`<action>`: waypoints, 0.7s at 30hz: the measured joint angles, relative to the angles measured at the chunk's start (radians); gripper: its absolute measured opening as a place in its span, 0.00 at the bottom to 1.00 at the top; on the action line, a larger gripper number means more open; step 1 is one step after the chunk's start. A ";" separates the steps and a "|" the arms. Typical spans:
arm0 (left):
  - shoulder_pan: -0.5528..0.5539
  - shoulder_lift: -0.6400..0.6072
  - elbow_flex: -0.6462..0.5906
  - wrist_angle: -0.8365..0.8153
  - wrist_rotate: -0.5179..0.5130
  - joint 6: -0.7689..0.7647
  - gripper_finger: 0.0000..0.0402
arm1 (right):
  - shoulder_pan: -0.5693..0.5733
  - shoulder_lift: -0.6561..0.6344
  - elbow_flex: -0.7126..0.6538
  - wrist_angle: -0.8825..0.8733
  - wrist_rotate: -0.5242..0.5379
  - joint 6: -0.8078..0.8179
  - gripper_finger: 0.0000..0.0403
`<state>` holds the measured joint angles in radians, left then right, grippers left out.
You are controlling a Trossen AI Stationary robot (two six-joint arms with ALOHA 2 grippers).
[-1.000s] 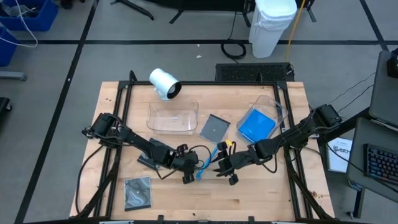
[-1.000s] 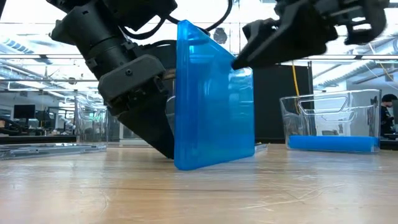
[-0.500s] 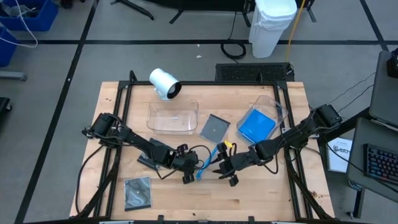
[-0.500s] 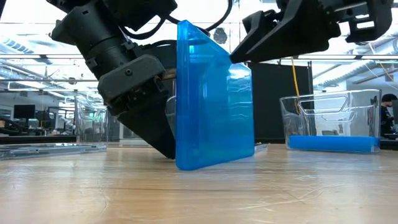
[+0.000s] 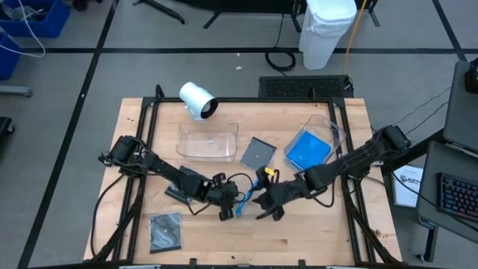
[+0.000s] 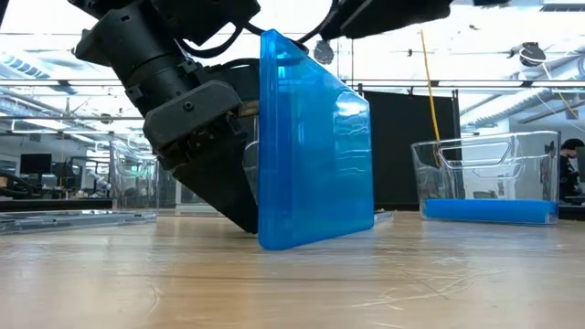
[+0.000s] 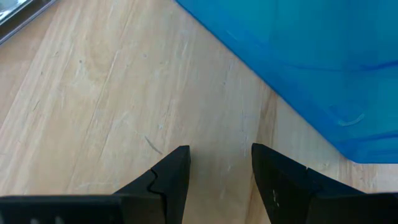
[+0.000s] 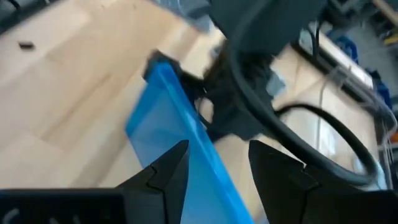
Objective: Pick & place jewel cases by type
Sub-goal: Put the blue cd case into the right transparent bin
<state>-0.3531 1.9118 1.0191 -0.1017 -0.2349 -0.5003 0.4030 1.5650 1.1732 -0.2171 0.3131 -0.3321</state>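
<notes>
A blue jewel case [image 6: 315, 155] stands upright on its lower edge [image 6: 311, 241] on the wooden table, near the middle. My left gripper [image 7: 221, 152] is open, low and slanted down just to the case's left, with only bare wood between its fingers. My right gripper [image 8: 217, 149] is open and hangs above the case's top edge [image 8: 163, 87], clear of it; in the high view the right gripper [image 5: 259, 208] is just right of the case [image 5: 246, 196]. A dark grey jewel case [image 5: 258, 153] lies flat farther back, another [image 5: 166, 230] at the near left. My left gripper stands close against the blue case's left face [image 6: 265, 164]. The case itself hides the place, so I cannot tell whether the gripper touches it. In the left wrist view the case's edge [image 7: 292, 112] lies just beyond the fingertips.
A clear tray [image 5: 328, 127] at the right holds blue cases [image 5: 308, 152]. Another clear tray [image 5: 208, 140] sits at the back middle, with a white cylinder [image 5: 196, 99] lying behind it. A dark flat thing [image 5: 175, 194] lies under the left arm. Black frame rails border the table.
My right gripper has risen from the blue case's upper right edge, where it stood a second ago, and has rolled a little; it is now almost out of the low view's top. The case has stayed standing on its edge.
</notes>
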 joint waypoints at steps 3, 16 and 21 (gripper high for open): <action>0.000 0.000 0.000 0.000 0.000 0.000 0.45 | -0.037 0.000 0.025 -0.079 -0.001 -0.002 0.40; 0.000 0.000 0.000 -0.002 0.002 0.018 0.45 | -0.121 0.000 0.032 -0.160 -0.135 0.059 0.40; 0.000 0.000 0.000 -0.002 0.002 0.019 0.45 | -0.121 0.000 0.032 -0.169 -0.142 0.081 0.40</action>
<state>-0.3531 1.9118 1.0191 -0.1036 -0.2333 -0.4812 0.2817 1.5650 1.2049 -0.3862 0.1713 -0.2507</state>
